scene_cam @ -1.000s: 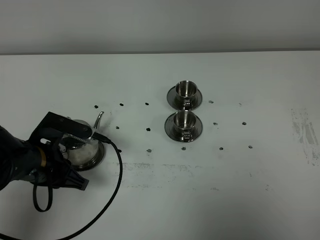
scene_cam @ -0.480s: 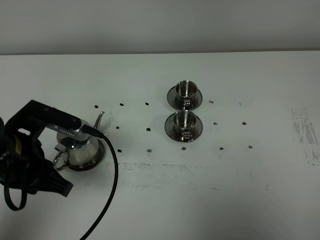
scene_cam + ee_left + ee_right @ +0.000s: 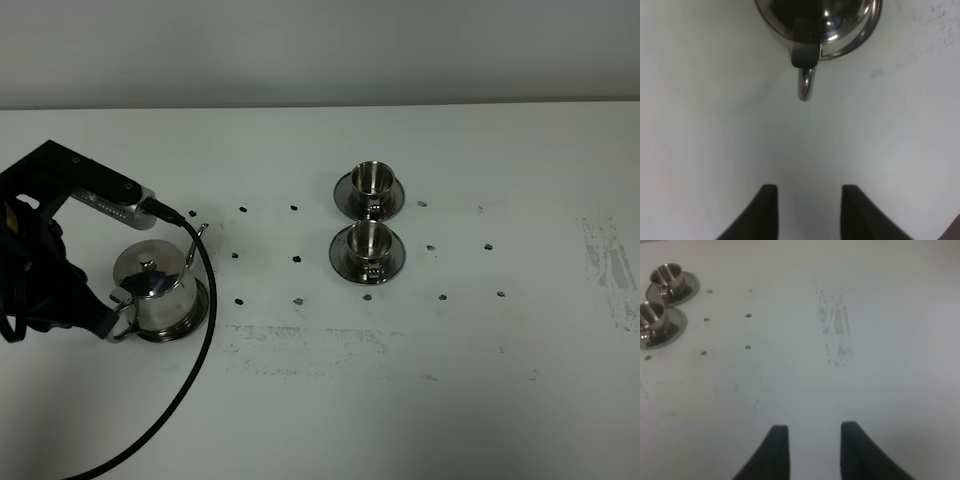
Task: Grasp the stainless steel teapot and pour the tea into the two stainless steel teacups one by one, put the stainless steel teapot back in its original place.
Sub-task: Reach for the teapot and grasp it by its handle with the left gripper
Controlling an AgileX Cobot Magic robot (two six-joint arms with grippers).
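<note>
The stainless steel teapot [image 3: 152, 287] stands upright on its round tray [image 3: 201, 303] at the left of the table, spout pointing to the far right and loop handle [image 3: 806, 84] towards my left gripper. My left gripper [image 3: 98, 324] is open and empty, a short way back from the handle; in the left wrist view the gripper [image 3: 807, 212] has bare table between its fingers. The two steel teacups [image 3: 373, 180] [image 3: 367, 240] stand on their saucers at mid-table. My right gripper [image 3: 812, 450] is open and empty over bare table, right of the cups [image 3: 666, 275] [image 3: 651, 315]. No tea shows.
A black cable [image 3: 205, 320] loops from the left arm across the table in front of the teapot. Small black dots [image 3: 297, 260] mark the table between teapot and cups. Scuffed grey patches [image 3: 610, 260] lie at the right edge.
My left arm has drawn back to the left and risen off the teapot, uncovering its lid and handle. The teapot stays on its tray. The cups have not moved.
</note>
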